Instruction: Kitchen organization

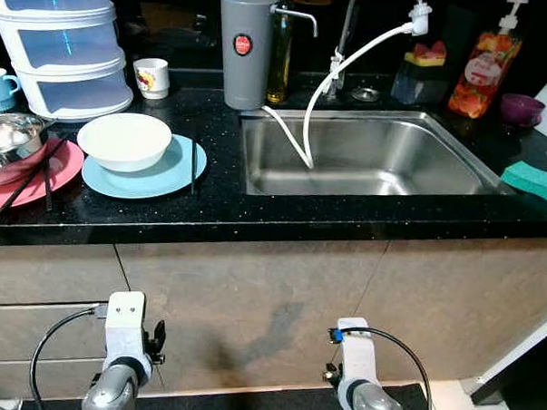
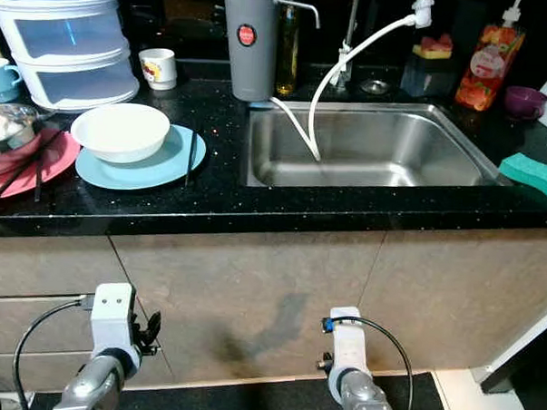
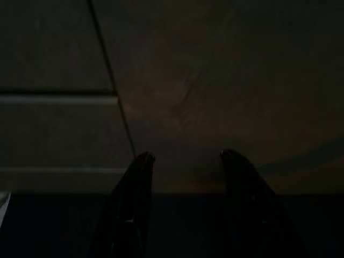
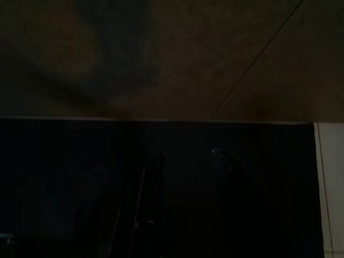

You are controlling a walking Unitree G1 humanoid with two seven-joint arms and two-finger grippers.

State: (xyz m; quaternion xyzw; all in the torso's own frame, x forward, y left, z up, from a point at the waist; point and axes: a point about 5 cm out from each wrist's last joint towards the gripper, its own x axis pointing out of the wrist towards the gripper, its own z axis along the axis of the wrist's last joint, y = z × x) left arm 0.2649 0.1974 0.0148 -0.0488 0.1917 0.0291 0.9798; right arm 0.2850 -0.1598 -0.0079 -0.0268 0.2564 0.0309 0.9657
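**Spotter:** Where are the arms right now?

**Operator:** Both hang low in front of the beige cabinet fronts [image 1: 279, 296], below the black speckled countertop [image 1: 219, 207]. My left gripper [image 3: 185, 161] has its two black fingers spread with a clear gap and nothing between them. My right gripper [image 4: 188, 156] sits in deep shade; I can make out two fingers with a gap and nothing held.

**Spotter:** And what needs tidying?

**Operator:** I judge it's the dishes on the counter's left. A white ceramic bowl [image 1: 124, 140] sits on a round light-blue plate [image 1: 170, 171], with a dark chopstick [image 1: 194, 163] lying across the plate's right edge, long axis running front to back. Further left, a steel bowl [image 1: 11, 139] rests on a pink plate [image 1: 48, 172] with more dark chopsticks [image 1: 29, 183] slanting across it.

**Spotter:** Which arm goes?

**Operator:** The left, I'd say. The dishes lie up and forward of its fingers, almost directly above that arm, while the right arm hangs under the stainless steel sink [image 1: 366, 155], well apart from them. The green sponge [image 1: 535, 180] at the far right would be the right arm's job.
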